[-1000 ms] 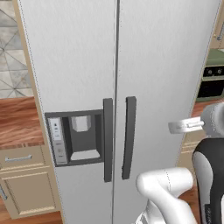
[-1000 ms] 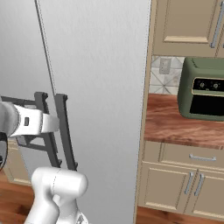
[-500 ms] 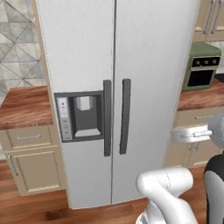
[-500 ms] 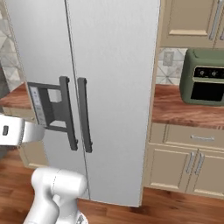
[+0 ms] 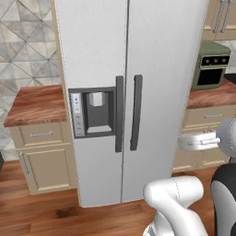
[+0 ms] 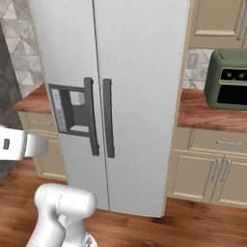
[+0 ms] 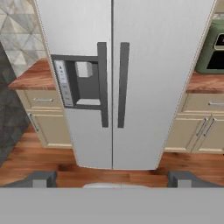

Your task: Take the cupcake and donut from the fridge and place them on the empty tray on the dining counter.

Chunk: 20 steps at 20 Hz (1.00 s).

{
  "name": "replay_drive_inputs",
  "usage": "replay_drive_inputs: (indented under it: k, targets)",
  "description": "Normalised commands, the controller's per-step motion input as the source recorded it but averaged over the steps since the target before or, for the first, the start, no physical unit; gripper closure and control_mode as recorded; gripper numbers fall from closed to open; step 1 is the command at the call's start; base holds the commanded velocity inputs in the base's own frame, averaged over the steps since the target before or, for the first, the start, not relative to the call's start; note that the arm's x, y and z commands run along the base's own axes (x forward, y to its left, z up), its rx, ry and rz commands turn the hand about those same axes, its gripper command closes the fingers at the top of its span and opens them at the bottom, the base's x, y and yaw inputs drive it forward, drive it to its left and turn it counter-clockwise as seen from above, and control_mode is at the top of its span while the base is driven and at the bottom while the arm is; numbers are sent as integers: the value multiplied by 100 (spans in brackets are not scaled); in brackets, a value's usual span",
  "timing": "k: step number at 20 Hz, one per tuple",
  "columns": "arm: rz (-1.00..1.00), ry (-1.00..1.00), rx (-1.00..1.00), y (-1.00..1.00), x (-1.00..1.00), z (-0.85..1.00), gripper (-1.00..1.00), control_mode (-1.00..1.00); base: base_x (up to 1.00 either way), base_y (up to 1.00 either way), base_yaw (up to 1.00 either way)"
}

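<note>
The fridge (image 5: 131, 69) (image 6: 125, 72) (image 7: 131, 52) stands straight ahead, tall and silver-grey, with both doors shut. Two dark vertical handles (image 7: 111, 85) meet at its middle seam, and a water dispenser panel (image 5: 94, 112) sits in the left door. My gripper (image 7: 113, 179) is open and holds nothing, well back from the doors, with its dark fingertips (image 7: 41, 178) wide apart. The cupcake and donut are hidden behind the shut doors. The tray and dining counter are out of view.
A green toaster oven (image 5: 211, 64) (image 6: 226, 79) sits on the wood-topped cabinets (image 6: 212, 154) right of the fridge. Beige drawer cabinets (image 5: 41, 147) with a wood top flank its left side. Wood floor (image 7: 109, 168) lies between me and the fridge.
The whole picture has shifted: the base has backed away from the fridge, so more of it and the floor shows. The doors stay shut and the gripper stays open.
</note>
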Motion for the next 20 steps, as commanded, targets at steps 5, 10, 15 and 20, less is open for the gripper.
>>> replay_drive_inputs:
  k: [5,10,15,20]
  targets:
    - [0,0,0,0,0,0,-100,100,-13,9,0]
    - [0,0,0,0,0,0,-100,100,33,0,0]
    - [0,0,0,0,0,0,-100,100,34,0,0]
    - [0,2,0,0,23,-2,-100,-100,9,0,0]
